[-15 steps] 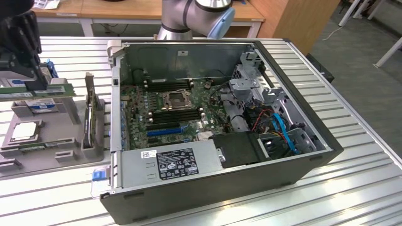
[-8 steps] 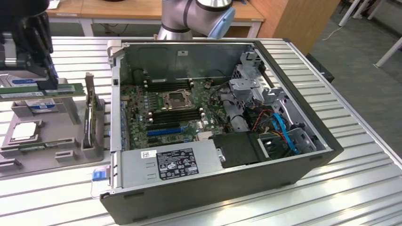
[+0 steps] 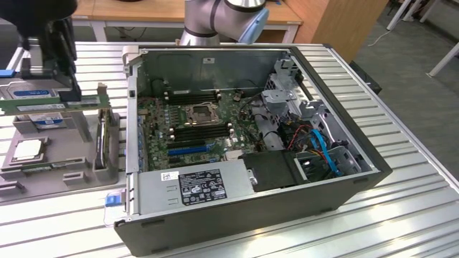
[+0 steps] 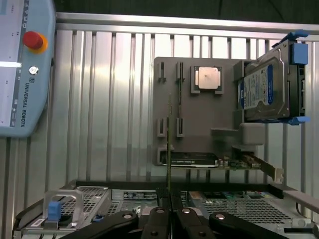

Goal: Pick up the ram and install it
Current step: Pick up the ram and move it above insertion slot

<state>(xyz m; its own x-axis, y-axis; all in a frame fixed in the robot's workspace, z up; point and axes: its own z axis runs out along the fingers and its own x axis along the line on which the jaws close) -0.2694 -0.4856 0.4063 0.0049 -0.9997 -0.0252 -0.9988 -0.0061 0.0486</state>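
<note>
The tool (image 3: 70,95) (image 4: 169,211) is clamped on the ram (image 3: 90,101) (image 4: 169,144), its two dark fingers (image 4: 157,219) pressed together against the flat faces of the board with the thin stick pinched between them. In the exterior view the ram is a long, narrow green strip held level on its long edge, with a pale label on the side near the grip; it reaches out past the tool on both sides. In the wrist view it is seen edge-on, a hairline of green running straight away from the fingers.

The ram hangs over a grey holder tray (image 3: 72,140) (image 4: 199,119) on the slatted metal tabletop (image 3: 416,204) (image 4: 99,99); whether it touches the tray's brackets I cannot tell. The tray also carries a blue-labelled hard drive (image 3: 47,119) (image 4: 266,89) standing on edge and a square silver processor (image 3: 29,149) (image 4: 207,78). The open computer case (image 3: 251,215) lies beside the tray on the exterior view's right, motherboard exposed, apart from the ram.
</note>
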